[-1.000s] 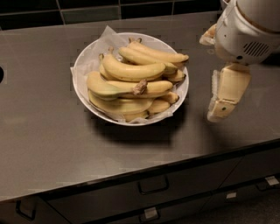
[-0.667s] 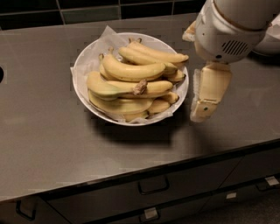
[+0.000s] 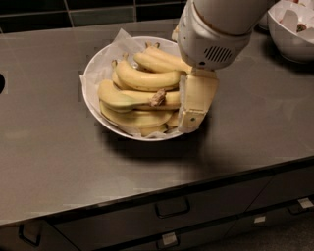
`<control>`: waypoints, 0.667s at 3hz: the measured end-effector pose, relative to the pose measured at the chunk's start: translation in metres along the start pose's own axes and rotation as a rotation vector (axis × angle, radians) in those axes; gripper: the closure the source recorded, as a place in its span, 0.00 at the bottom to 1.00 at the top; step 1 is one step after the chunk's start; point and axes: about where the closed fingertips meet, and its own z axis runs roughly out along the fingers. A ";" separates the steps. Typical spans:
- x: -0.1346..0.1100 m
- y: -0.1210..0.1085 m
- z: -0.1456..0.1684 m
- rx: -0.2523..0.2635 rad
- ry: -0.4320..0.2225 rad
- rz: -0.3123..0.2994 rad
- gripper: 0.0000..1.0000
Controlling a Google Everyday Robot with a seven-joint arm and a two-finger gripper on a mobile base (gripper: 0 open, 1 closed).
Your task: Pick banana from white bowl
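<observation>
Drawers (image 3: 171, 208): a dark row with metal handles runs under the front edge of the counter, nearest of all.
Counter (image 3: 54, 162): grey brushed metal with a dull shine, carrying everything else.
White bowl (image 3: 89, 73): wide and shallow, standing on the counter a little left of the middle. It is lined with crinkled white paper (image 3: 119, 40) that sticks up past the far rim.
My gripper (image 3: 190, 123): cream-coloured and pointing down at the bowl's right rim, its tip low by the front right edge, beside the pile of fruit. It is open; I cannot tell whether it touches any fruit.
Banana (image 3: 122, 98): thick and pale yellow, lying crosswise in the bowl on the near side of the pile. Its frayed brown stem stub points right, toward my gripper.
Other bananas (image 3: 147, 78): heaped under and behind it, filling the bowl.
My wrist housing (image 3: 211, 39): white, with a vent grille, over the bowl's right side and hiding part of the rim.
Second bowl (image 3: 294, 37): white and deeper, at the far right corner.
Tiles (image 3: 98, 12): dark, along the wall behind the counter.
</observation>
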 end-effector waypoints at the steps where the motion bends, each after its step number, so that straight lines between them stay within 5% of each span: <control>1: -0.016 -0.003 0.005 0.004 -0.018 -0.026 0.00; 2: -0.022 -0.004 0.007 0.005 -0.024 -0.036 0.00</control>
